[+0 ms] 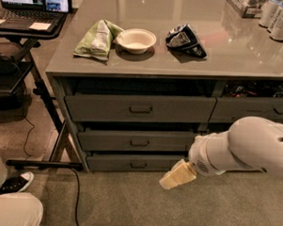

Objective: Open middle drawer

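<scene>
- Currently hanging low over the carpet, out past the front edge of the surface (238, 53): gripper (166, 183), on the white arm (243, 147) reaching in from the right.
- Tan fingers spread wide open, gripping nothing, tip aimed down and left.
- Up and to the left of the fingers: middle drawer (107, 140), second in the left stack under the surface, front looking closed or close to it.
- Running left to right, parallel to the front edge: the drawer's long axis, and likewise its pull (139, 143), small and centred on the front.
- Not yet touching pull or front; only one arm, so no choice of side.
- Probably calls for a rise and a shift left toward the cabinet, fingers parted to hook the pull, then a straight draw away from the front edge.
- Easy to mistake: top drawer (139, 108) just above, taller; bottom drawer (138, 164) just below, slimmer and nearest the fingers.
- Counted below the surface: three drawers in the left stack, plus one right drawer (254, 110) partly seen.
- Counted near the front-left corner: one green bag (97, 37), one bowl (136, 40), one dark bag (185, 40).
- At the far right corner: cans (282, 19), number hard to tell.
</scene>
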You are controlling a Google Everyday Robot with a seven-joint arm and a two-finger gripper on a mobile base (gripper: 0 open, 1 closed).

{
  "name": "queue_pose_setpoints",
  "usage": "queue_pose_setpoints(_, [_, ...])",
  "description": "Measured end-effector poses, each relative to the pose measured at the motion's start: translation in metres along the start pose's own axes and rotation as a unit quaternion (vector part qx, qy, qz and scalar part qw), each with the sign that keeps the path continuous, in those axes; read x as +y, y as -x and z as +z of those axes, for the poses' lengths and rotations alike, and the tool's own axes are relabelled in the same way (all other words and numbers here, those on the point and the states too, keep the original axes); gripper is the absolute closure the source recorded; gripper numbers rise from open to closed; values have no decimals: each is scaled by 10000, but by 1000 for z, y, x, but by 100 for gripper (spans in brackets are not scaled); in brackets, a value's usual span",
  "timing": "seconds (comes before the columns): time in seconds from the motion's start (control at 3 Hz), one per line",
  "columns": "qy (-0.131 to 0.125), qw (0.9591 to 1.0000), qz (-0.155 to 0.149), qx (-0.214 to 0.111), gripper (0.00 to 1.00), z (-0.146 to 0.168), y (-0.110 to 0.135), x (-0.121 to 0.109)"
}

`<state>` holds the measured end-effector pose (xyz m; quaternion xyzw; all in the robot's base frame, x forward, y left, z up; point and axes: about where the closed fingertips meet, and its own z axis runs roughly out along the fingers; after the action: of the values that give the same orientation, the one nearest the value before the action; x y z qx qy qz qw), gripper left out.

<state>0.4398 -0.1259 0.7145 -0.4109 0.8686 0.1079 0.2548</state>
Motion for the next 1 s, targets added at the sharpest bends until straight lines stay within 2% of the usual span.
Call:
queue_pose_setpoints(0.33, [-112,9998,90,-130,0,8,-1,-9])
queue_pose_setpoints(0.67, [-340,9982,340,-358,0,31,-11,-31])
queue_pose_setpoints(1.0, [-569,9943,545,-713,0,58,-11,-60])
